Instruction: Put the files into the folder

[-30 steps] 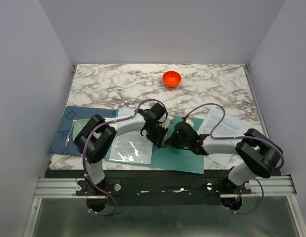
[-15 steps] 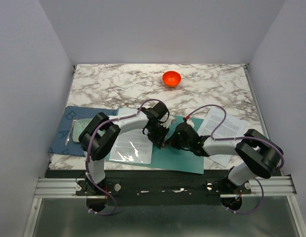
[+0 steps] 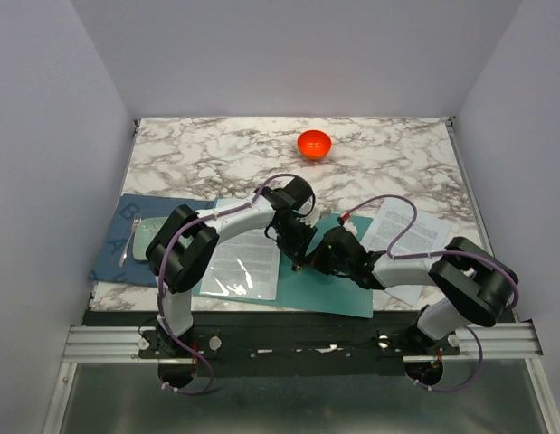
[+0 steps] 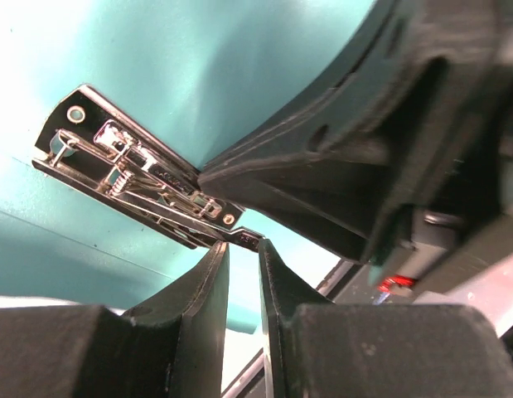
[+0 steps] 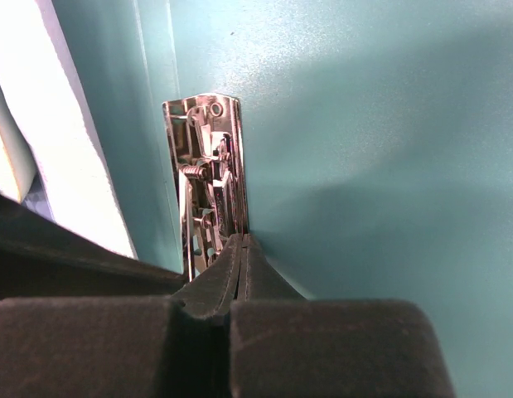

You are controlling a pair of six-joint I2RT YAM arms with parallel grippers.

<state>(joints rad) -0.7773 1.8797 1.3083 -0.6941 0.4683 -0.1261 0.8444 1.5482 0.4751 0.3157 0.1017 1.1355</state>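
The teal folder (image 3: 338,291) lies open at the table's near edge, and its left half holds a printed sheet (image 3: 243,262) under a glossy pocket. More files (image 3: 415,237) lie to its right. Both grippers meet at the metal clip (image 4: 132,170) on the folder's spine. My left gripper (image 4: 243,247) (image 3: 296,262) is closed to a narrow gap on the tip of the clip's lever. My right gripper (image 5: 242,240) (image 3: 308,264) is shut with nothing in it, and its tips press against the near end of the clip (image 5: 208,166) on the teal board (image 5: 364,124).
An orange bowl (image 3: 314,144) stands at the back of the marble table. A dark blue mat (image 3: 126,210) with a pale mint plate (image 3: 146,237) lies at the left, partly under the folder. Grey walls close in the sides and back.
My left wrist has shifted a little to the right and away from me, staying on the clip. The right arm has barely moved.
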